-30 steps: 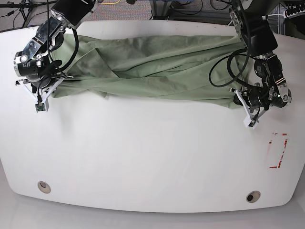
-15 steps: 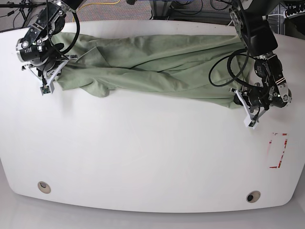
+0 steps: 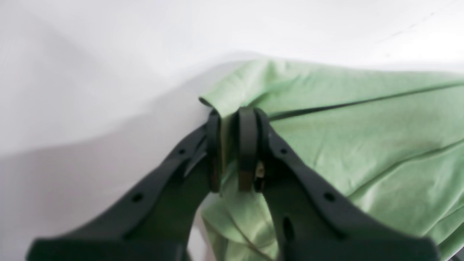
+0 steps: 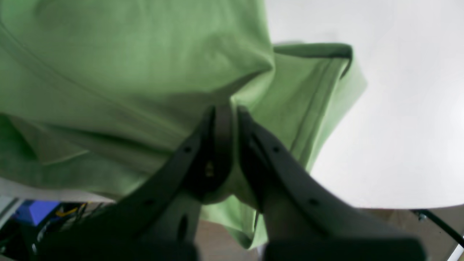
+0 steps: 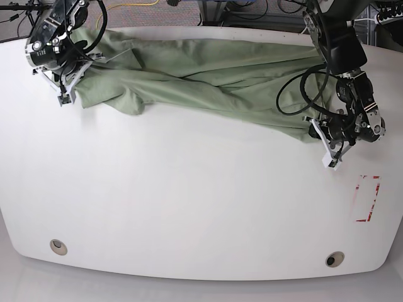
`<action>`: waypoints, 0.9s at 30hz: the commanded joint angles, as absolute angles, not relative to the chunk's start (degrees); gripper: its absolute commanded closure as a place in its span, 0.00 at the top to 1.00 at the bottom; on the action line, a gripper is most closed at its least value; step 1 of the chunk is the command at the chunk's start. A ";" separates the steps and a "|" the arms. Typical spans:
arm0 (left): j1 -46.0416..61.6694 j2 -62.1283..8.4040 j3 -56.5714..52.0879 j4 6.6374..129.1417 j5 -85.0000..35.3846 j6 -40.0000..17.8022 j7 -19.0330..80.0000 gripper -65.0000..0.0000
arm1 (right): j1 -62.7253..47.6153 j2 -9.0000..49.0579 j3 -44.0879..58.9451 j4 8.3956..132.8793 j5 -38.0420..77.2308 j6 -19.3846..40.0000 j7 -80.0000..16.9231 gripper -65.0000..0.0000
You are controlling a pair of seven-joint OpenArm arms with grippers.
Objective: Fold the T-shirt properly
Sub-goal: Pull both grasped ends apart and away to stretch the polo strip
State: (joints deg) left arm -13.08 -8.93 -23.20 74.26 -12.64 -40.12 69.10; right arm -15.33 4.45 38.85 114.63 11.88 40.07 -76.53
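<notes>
Black fingers of the left gripper (image 3: 233, 119) stand nearly pressed together, pinching a folded edge of the T-shirt (image 5: 208, 78) between them, low against the white table (image 5: 189, 201). The right gripper (image 4: 230, 112) is likewise clamped tight on a bunch of the green cloth, which drapes over and around it. Between the two, the shirt stretches in a long rumpled band across the table's far side, creased along its length.
</notes>
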 commanded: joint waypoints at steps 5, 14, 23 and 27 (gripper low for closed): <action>-14.73 -9.45 -23.34 76.18 -11.21 -40.00 72.84 0.16 | -15.78 4.97 38.90 114.68 11.38 40.00 -73.63 0.00; -15.96 -9.01 -23.69 84.53 -11.21 -40.00 78.55 0.53 | -16.40 4.97 38.73 114.68 11.65 40.00 -72.13 0.00; -13.14 -9.36 -25.45 91.65 -19.91 -40.00 80.00 0.57 | -16.31 4.88 38.55 114.68 11.91 40.00 -72.13 0.00; -7.78 -10.95 -25.45 92.44 -25.63 -40.00 80.00 0.57 | -16.31 4.79 38.55 114.68 11.91 40.00 -72.13 0.00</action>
State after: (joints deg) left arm -11.22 -9.04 -25.30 90.91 -22.39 -39.97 79.66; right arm -16.56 4.27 38.44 113.82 11.86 40.10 -72.64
